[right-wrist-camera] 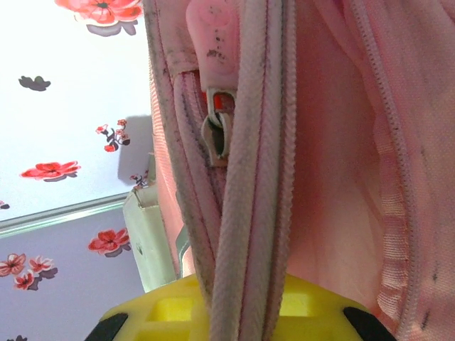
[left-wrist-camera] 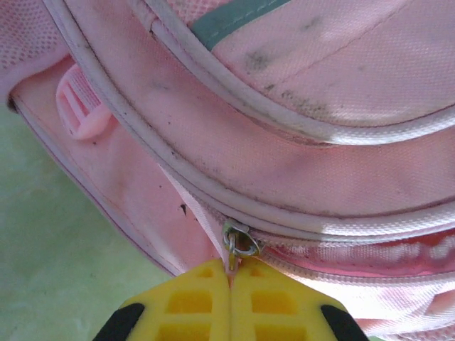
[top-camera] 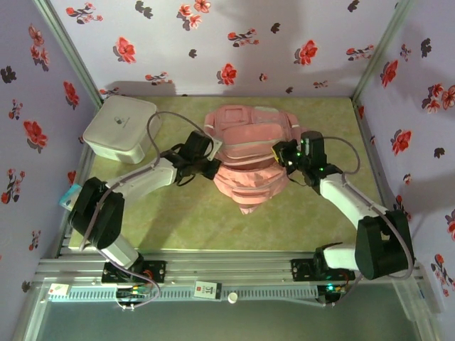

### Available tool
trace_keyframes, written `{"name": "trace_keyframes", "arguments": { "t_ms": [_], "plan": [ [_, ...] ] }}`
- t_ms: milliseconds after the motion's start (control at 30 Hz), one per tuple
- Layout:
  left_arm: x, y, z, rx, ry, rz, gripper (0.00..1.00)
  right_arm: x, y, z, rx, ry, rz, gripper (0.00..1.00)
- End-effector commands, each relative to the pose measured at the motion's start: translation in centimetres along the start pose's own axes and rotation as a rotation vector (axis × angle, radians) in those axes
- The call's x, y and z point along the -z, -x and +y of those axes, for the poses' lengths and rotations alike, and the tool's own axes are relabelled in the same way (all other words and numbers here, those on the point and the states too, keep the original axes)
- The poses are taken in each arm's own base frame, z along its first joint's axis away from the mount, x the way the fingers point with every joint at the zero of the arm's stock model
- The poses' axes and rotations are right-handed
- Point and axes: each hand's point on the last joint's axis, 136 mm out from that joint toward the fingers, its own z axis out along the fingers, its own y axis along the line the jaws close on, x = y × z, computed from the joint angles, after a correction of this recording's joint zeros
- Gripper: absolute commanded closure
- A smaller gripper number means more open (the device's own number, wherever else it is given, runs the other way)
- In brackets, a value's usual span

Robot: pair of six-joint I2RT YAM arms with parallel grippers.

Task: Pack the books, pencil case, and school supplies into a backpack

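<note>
L gripper (left-wrist-camera: pixel 229 273) fingers pinch together over the zip pull (left-wrist-camera: pixel 239 241), so its tab is hidden, and the backpack (left-wrist-camera: pixel 298 163) runs off every edge of the L wrist view. R wrist view: R gripper (right-wrist-camera: pixel 238 291) is cut off at the bottom edge, white box (right-wrist-camera: pixel 151 234) half hidden behind the backpack. From above, box label (top-camera: pixel 119 121) is too small to read.

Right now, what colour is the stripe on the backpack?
Teal green stripe on the pink backpack; clearest in left wrist view.
</note>
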Motion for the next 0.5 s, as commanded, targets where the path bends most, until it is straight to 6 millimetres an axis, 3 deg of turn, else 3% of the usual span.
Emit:
{"name": "trace_keyframes", "arguments": {
  "t_ms": [0, 100, 167, 467],
  "plan": [
    [0.4, 2.8, 0.7, -0.055, 0.009, -0.065, 1.0, 1.6, 3.1, 1.3, 0.024, 0.046, -0.134, 0.84],
    [0.8, 4.1, -1.1, -0.077, -0.049, -0.104, 1.0, 1.4, 2.4, 0.9, -0.012, 0.057, -0.107, 0.6],
    [1.1, 4.8, -2.6, -0.092, -0.086, -0.125, 1.0, 1.3, 2.0, 0.2, -0.044, 0.055, -0.1, 0.5],
    [-0.2, 5.5, -6.6, -0.091, -0.182, -0.148, 1.0, 0.7, -0.3, -0.5, -0.11, 0.06, -0.076, 0.43]
  ]
}}
